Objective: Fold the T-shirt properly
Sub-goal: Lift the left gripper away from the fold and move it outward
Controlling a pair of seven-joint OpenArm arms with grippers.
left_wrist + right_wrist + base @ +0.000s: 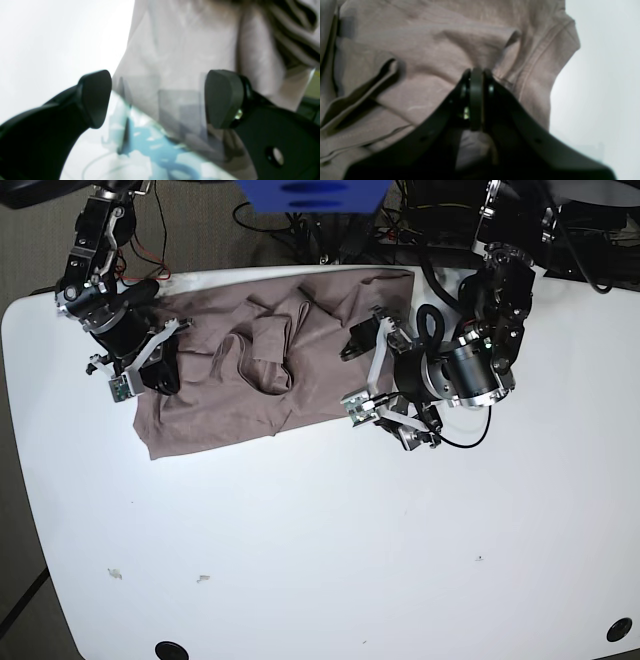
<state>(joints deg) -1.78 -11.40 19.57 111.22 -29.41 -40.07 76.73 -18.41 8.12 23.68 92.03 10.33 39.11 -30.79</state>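
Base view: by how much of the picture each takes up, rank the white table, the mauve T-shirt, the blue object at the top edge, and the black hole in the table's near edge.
1. White table
2. Mauve T-shirt
3. Blue object, partly cut off by the frame
4. Black hole, smallest

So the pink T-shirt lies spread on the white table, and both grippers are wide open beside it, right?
Not quite. Only the left gripper is wide open. The right gripper is shut, as the right wrist view shows. The T-shirt does lie on the white table.
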